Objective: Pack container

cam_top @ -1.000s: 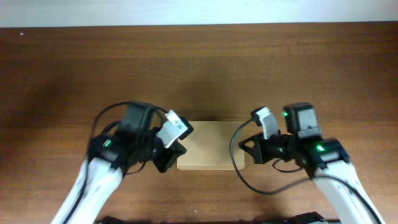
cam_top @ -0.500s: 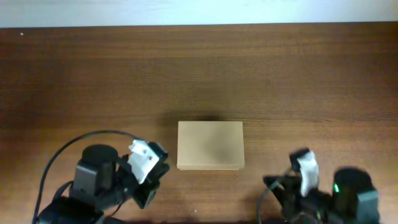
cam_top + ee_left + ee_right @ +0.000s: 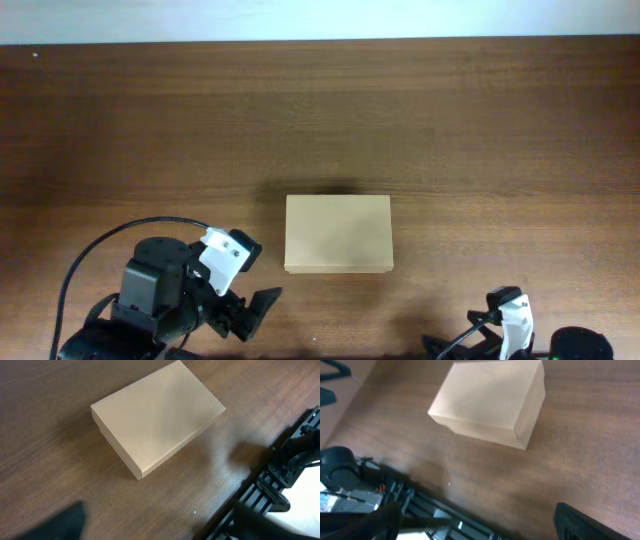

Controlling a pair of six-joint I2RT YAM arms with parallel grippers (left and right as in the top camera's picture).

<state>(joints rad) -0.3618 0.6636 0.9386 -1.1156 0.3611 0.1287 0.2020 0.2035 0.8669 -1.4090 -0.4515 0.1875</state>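
The container (image 3: 338,233) is a plain brown cardboard box, lid down, lying flat in the middle of the dark wooden table. My left gripper (image 3: 250,312) hangs at the front left, well short of the box and apart from it, jaws spread wide and empty. The left wrist view shows the container (image 3: 157,417) ahead, with one dark finger (image 3: 57,522) at each lower corner. My right gripper (image 3: 480,527) is also open and empty. From it the container (image 3: 490,402) lies ahead, untouched. Overhead, the right wrist (image 3: 510,325) and fingers show, at the bottom edge.
The table's front edge runs close under both grippers. Black metal framework (image 3: 280,475) (image 3: 415,502) lies just beyond it. A pale strip (image 3: 320,20) borders the table's far side. A black cable (image 3: 90,260) loops off the left arm.
Both arms have drawn back from the box's sides to the table's front edge. Both grippers, shut before, now stand open. The box has stayed in place.
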